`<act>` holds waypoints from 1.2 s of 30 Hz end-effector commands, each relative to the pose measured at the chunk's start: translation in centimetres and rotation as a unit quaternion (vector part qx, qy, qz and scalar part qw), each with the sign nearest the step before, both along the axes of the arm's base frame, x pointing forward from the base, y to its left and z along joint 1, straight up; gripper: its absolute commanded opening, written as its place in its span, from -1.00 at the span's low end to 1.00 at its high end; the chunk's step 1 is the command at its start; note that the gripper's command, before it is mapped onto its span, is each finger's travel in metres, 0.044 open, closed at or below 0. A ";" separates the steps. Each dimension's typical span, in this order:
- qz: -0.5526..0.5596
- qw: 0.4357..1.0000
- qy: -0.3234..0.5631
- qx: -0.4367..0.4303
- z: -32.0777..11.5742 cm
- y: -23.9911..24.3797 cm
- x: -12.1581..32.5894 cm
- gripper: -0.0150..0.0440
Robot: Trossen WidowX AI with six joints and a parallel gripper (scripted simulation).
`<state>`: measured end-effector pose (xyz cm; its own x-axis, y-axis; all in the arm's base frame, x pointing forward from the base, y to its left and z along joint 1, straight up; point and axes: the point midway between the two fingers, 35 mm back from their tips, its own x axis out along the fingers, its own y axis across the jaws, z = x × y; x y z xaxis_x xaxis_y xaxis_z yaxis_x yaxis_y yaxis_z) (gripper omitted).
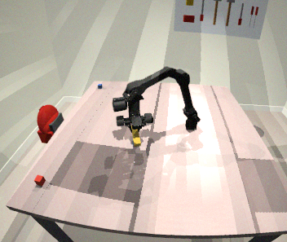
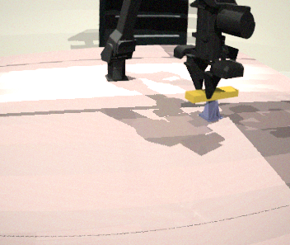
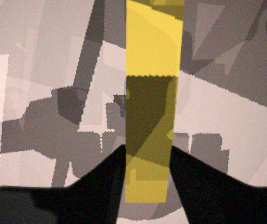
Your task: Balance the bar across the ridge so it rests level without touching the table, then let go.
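Note:
A yellow bar is between the fingers of my gripper, which is shut on it. The bar looks about level and clear of the table. In the exterior view it lies across the top of the blue ridge, with the ridge under about its middle. I cannot tell whether bar and ridge touch or a thin gap remains. The ridge stands upright on the table and is hidden in the top view; the bar covers nearly all of it in the wrist view.
A red cube lies near the table's left front edge and a small blue cube at the back left. A red and grey object is at the left edge. A dark drawer cabinet stands beyond the table. Shadows cross the tabletop.

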<state>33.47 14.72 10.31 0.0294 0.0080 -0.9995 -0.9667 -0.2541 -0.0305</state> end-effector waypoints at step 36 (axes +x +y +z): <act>0.002 1.000 0.001 0.002 -0.4 0.1 0.0 -0.49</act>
